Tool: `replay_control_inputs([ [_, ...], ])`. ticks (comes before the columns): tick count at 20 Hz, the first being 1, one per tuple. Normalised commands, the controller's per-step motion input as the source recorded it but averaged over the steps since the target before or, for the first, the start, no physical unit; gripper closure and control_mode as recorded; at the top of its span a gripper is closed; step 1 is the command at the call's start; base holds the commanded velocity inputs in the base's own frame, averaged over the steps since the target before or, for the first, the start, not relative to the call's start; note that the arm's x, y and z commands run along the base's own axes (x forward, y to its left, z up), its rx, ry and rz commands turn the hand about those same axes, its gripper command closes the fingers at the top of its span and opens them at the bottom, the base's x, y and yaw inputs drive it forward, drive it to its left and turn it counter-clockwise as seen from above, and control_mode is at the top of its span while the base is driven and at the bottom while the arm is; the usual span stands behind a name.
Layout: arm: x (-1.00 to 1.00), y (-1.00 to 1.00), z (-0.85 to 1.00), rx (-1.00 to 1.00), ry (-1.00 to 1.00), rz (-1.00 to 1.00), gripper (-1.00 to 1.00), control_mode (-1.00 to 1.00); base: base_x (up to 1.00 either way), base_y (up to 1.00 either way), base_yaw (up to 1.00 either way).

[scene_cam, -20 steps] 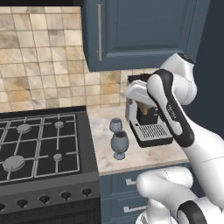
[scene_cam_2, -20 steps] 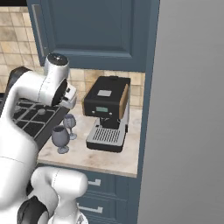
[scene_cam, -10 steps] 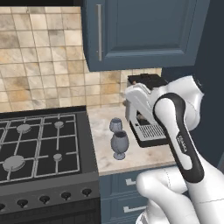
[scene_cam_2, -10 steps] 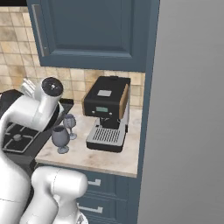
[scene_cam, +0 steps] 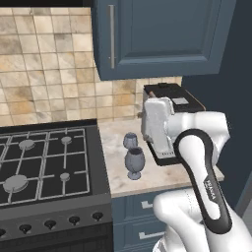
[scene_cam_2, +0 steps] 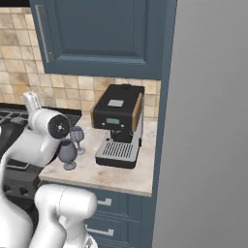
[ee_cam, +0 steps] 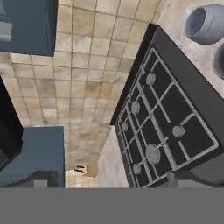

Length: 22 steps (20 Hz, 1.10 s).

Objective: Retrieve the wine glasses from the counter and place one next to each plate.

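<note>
On the counter (scene_cam: 162, 179), between the stove (scene_cam: 44, 167) and coffee machine (scene_cam_2: 118, 126), both wine glasses stand upright: large glass (scene_cam: 134, 163) front, small glass (scene_cam: 130, 141) just behind at 12 o'clock. My fingers: can't tell if apart or together.

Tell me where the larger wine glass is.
The larger wine glass stands near the counter's front edge, between the stove and coffee machine, just before the smaller glass.

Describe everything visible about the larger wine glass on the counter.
The larger wine glass is smoky grey-blue and translucent, with a wide bowl, short stem and round foot. It stands upright on the beige marbled counter, between the stove and the coffee machine, just in front of the smaller glass. Nothing grips it.
</note>
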Motion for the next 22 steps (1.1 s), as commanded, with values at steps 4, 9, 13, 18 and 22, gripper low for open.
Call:
replay_control_inputs([
  [4,0.0,-0.02,-0.04,0.69,0.19,0.02,-1.0,-1.0,0.0,0.0,0.0],
  [9,0.0,0.0,-0.15,0.54,0.18,0.01,-1.0,-1.0,0.0,0.0,0.0],
  [13,0.0,0.0,-0.06,0.38,0.23,0.0,-1.0,-1.0,0.0,0.0,0.0],
  [18,-0.02,0.0,-0.04,0.29,0.28,0.0,-1.0,-1.0,0.0,0.0,0.0],
  [22,-0.01,0.0,-0.05,0.22,0.36,0.0,-1.0,-1.0,0.0,0.0,0.0],
])
